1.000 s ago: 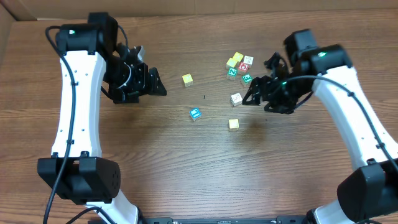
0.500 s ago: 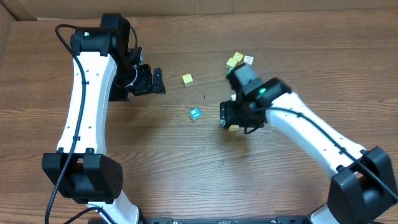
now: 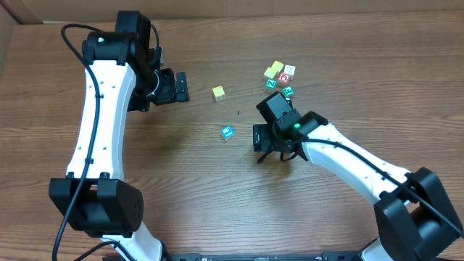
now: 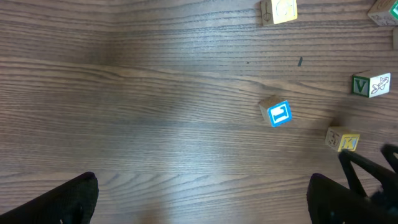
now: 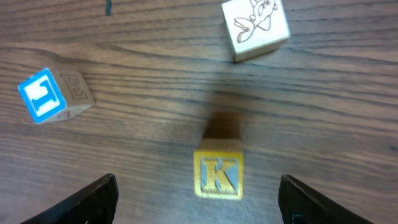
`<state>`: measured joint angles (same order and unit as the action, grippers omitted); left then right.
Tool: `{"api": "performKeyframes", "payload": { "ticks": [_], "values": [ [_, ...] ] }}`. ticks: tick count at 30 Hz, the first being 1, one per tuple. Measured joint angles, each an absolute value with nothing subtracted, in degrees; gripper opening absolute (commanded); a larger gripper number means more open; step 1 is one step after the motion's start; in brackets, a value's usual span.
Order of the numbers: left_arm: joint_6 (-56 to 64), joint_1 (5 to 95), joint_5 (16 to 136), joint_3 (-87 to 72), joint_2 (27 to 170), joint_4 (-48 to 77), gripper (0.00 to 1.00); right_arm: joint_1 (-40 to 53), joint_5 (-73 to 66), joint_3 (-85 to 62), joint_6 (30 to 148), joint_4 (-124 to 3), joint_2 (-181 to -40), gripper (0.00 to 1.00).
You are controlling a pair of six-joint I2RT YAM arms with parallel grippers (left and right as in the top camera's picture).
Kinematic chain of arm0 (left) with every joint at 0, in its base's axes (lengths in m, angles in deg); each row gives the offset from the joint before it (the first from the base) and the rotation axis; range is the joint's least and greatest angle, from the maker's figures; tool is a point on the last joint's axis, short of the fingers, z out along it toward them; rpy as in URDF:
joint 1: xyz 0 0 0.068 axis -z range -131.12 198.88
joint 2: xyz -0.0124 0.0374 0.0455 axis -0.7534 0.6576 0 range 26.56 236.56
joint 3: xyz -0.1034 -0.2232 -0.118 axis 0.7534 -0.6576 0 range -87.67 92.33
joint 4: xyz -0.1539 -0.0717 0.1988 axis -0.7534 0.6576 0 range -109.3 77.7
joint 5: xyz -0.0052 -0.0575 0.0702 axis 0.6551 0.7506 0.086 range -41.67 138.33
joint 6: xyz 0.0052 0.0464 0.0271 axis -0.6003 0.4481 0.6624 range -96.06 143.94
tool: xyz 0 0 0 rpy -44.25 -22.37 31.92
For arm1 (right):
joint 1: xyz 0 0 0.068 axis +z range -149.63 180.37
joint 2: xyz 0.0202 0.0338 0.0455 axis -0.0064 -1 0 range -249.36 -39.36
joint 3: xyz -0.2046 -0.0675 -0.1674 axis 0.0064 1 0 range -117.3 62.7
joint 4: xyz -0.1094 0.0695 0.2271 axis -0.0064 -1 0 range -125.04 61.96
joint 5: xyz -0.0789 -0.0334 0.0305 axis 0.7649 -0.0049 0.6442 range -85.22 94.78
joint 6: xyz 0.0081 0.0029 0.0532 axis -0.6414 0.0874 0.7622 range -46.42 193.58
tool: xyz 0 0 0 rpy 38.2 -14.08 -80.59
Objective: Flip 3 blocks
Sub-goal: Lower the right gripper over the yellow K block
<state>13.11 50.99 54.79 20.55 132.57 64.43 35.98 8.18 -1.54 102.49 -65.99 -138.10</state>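
right gripper hangs wide over the k block, a finger on either side, touching nothing. left gripper is wide and empty, well apart from the k block. blue block lies near the k block, white block just beyond it.

likely trouble: an off-centre squeeze makes the small cube skid or pop loose instead of turning, or a finger clips the white block.

readable: "k" in a yellow frame. the blue face looks like a turned "l", with "e" on its side. the white block's side shows a green "v".
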Motion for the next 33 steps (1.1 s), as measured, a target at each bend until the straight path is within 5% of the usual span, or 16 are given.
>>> {"api": "performKeyframes", "payload": {
  "ticks": [5,8,19,27,33],
  "values": [
    [13.1,51.0,54.5,20.6,132.6,64.4,1.00,36.0,8.2,3.6,102.5,-59.4,-138.1,0.80],
    [13.1,51.0,54.5,20.6,132.6,64.4,1.00,36.0,8.2,5.4,102.6,-55.5,-138.1,1.00],
    [13.1,51.0,54.5,20.6,132.6,64.4,1.00,36.0,11.8,9.5,100.8,-50.9,-138.1,0.96],
    [13.1,51.0,54.2,20.6,132.6,64.4,1.00,32.3,8.4,-13.2,96.9,-78.3,-138.4,0.90],
    [13.1,51.0,54.2,20.6,132.6,64.3,1.00,29.6,6.0,-23.3,97.3,-82.1,-138.5,0.84]
  ]
}}
